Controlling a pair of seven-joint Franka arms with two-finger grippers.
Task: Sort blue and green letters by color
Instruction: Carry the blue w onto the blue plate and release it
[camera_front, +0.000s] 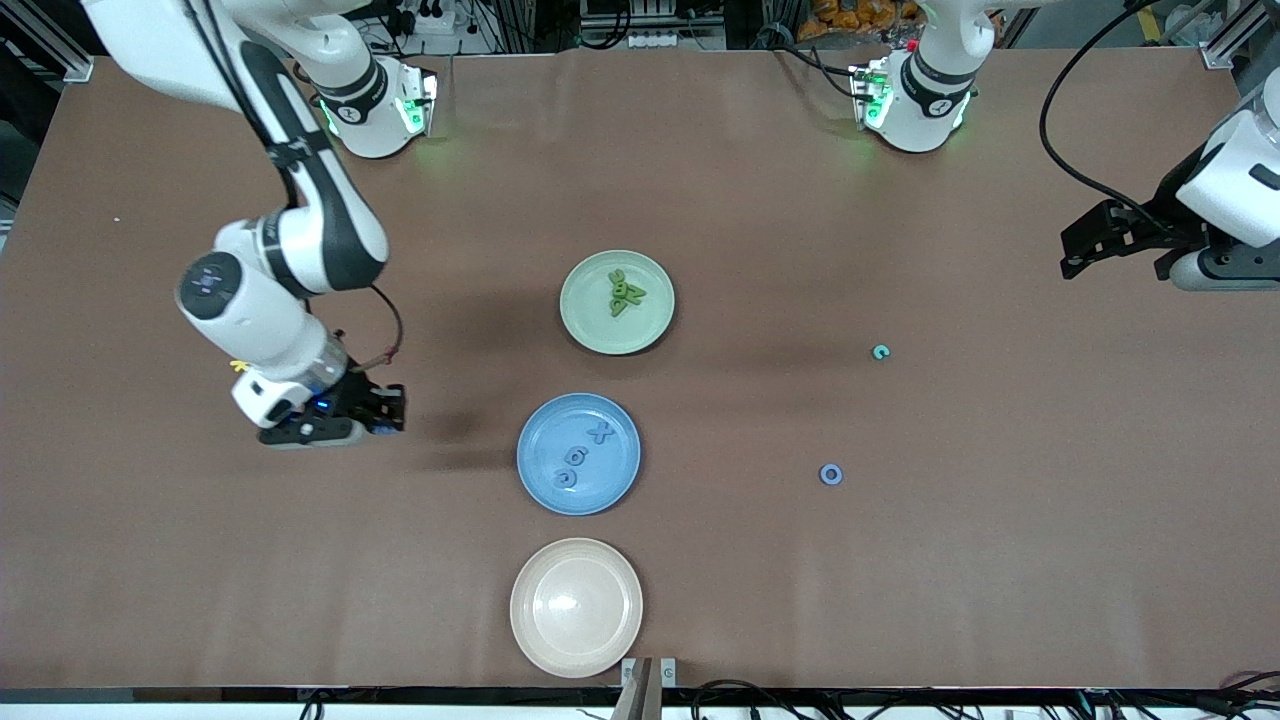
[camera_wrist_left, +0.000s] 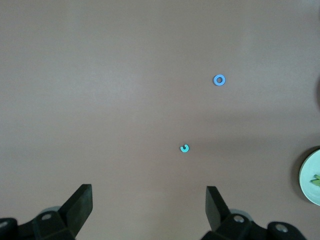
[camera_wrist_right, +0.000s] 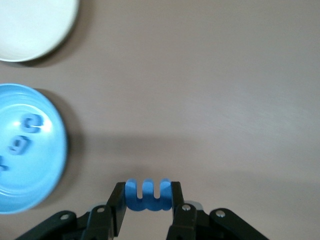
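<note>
Right gripper clenches a blue letter beside the blue plate.

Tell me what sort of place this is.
Probably a robotics lab: two arms bolted along one edge of a brown-covered table, cables and power strips past that edge, and sorting props laid out, a green plate, a blue plate, a cream plate.

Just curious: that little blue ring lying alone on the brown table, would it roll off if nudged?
The small blue ring-shaped foam letter lies flat, so it would probably slide, not roll. It looks thin and light, so likely easy to flick away.
</note>
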